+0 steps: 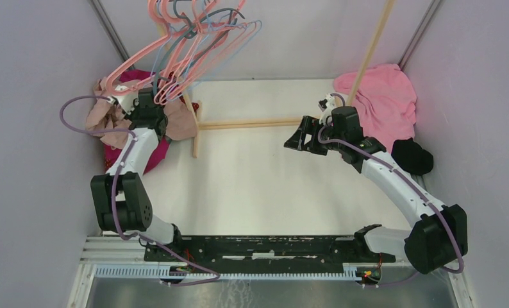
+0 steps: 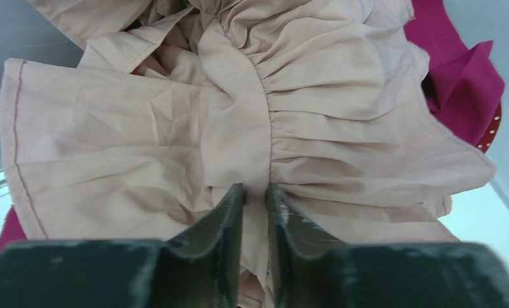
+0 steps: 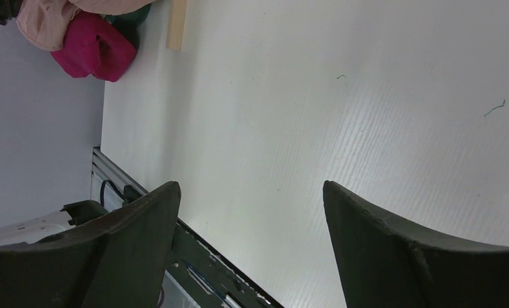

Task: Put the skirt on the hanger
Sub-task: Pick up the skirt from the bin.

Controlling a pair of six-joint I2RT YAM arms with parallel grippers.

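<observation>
The skirt (image 2: 175, 128) lies in a crumpled heap at the foot of the wooden rack (image 1: 252, 123), on the left arm's side, on top of a magenta cloth (image 2: 460, 77). The left tool (image 2: 256, 199) is poised empty over the skirt, with its jaws nearly together just beside a gathered seam. The right tool (image 3: 250, 186) is released, its jaws spread wide over the bare bench (image 3: 367, 96) on the other side of the rack.

Handling, as judged from here:
- The fabric is a thin, matte, pale peach weave, creased and softly pleated. Expect it to be light, limp and without stiffness, so it will drape and sag from any single hold.
- The gathered seam is the thickest, firmest line in sight. A pinch there should slip less than one on the loose single-layer flounce with its narrow stitched hem.
- Whether that seam is the waistband cannot be told.
- The hangers (image 1: 194, 38), thin pink and pale blue loops, hang in a bunch from the top of the rack, above the skirt. Their slim, smooth bars look likely to let the cloth slide off.
</observation>
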